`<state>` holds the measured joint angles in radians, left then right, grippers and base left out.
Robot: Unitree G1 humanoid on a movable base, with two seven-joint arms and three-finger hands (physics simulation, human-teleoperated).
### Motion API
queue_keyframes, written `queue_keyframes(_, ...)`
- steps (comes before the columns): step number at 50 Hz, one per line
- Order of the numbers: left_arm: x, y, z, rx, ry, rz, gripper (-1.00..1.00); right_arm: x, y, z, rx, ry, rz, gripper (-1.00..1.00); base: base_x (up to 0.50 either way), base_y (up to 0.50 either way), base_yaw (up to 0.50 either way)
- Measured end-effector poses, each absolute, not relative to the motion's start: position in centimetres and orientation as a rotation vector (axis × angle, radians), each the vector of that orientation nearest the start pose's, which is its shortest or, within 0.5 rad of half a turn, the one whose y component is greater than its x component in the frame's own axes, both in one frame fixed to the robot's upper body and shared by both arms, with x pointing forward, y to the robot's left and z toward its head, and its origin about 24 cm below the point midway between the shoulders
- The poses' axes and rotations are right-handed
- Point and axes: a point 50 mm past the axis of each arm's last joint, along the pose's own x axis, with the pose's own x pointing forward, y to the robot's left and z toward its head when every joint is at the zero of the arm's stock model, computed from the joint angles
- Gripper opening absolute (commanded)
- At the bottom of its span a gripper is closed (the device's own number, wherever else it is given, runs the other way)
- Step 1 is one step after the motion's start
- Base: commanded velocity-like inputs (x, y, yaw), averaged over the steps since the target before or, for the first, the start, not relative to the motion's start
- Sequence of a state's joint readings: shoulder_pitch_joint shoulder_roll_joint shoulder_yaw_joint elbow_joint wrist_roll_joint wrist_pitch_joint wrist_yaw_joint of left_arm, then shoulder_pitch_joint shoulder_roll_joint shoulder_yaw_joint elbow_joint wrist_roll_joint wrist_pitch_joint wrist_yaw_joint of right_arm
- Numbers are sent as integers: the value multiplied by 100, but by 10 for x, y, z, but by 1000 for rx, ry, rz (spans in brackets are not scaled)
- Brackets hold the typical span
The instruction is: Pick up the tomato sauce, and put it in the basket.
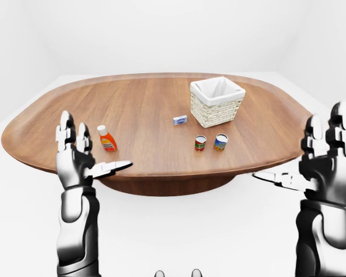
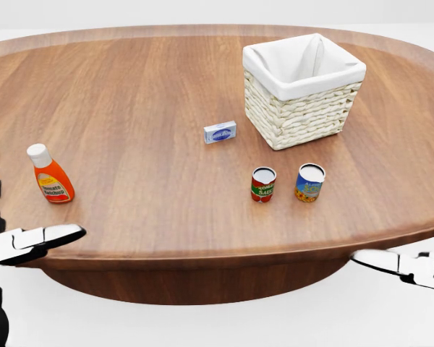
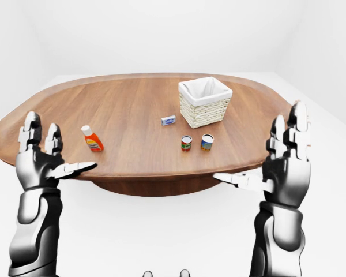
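Note:
The tomato sauce [image 2: 262, 184] is a small red and green can standing upright on the wooden table [image 2: 130, 94], below the basket. The woven basket [image 2: 302, 90] with a white liner stands at the upper right of the head view, nothing visible inside. My left hand [image 1: 89, 153] is raised off the table's near left edge, fingers spread open and empty. My right hand [image 3: 265, 156] is raised off the near right edge, open and empty too. Both hands are well clear of the can. In the head view only their thumbs and part of my left hand show at the side edges.
A blue and yellow can [image 2: 309, 182] stands just right of the tomato sauce. An orange bottle [image 2: 50, 174] with a white cap stands at the left, close to my left hand. A small blue and white box [image 2: 220, 132] lies left of the basket.

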<state>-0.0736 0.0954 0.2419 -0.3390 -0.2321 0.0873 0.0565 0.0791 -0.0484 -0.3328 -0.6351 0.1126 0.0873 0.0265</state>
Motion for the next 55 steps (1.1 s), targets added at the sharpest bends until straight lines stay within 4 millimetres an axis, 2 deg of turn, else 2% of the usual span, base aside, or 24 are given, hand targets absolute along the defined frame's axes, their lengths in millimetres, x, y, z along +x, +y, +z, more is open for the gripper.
queue_keyframes(5,242,231,156,-164,-444,289,100,164,-250,200,-64,-676,-370,100,0,0,0)
queue_keyframes(9,238,244,167,-193,-492,348,100,136,-267,221,-74,-790,-445,100,0,0,0)
queue_keyframes(15,232,259,178,-231,-540,417,100,103,-279,239,-96,-895,-512,100,0,0,0)
queue_keyframes(20,228,267,183,-257,-562,462,100,86,-283,247,-111,-945,-540,100,0,0,0)
queue_keyframes(32,225,276,186,-291,-575,513,100,71,-283,255,-133,-988,-554,100,0,-1,0)
queue_keyframes(55,222,278,188,-304,-586,522,100,64,-281,259,-150,-1004,-542,100,0,-19,0)
